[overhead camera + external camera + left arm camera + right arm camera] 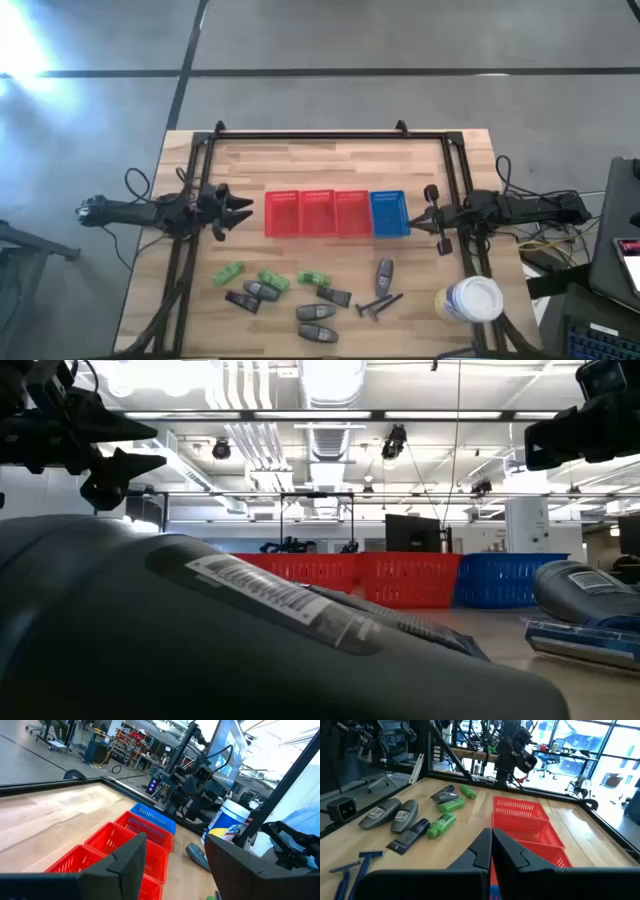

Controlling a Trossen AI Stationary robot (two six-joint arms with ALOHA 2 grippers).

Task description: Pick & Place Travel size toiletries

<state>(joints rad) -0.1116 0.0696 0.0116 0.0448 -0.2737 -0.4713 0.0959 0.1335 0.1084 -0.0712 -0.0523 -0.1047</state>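
Wooden planks make up the surface (330, 165) we see from above, framed by dark rails. We take the row of baskets at its middle as our landmark: three red mesh baskets (317, 213) side by side, with a blue mesh basket (390, 214) touching their right end.

Left of the row, the left arm reaches in from the edge, and its left pincer (232, 212) hangs just beside the first red basket with the fingers spread apart; its own wrist view shows a wide gap between them. Right of the row, the right pincer (433, 215) sits near the blue basket, its fingers pressed together, as its wrist view shows them meeting with nothing between.

Near the front right corner, well apart from the baskets, stands a yellow jar with a white lid (470, 300).

All the travel size toiletries lie loose on the wood in front of the baskets, none inside them. Grey rounded containers (316, 314) lie farthest to the front, one more (385, 272) nearer the blue basket. Green bottles (273, 279) are scattered below the red baskets' left half, dark tubes (335, 294) lie among them, and thin razors (377, 304) rest in front of the blue basket.
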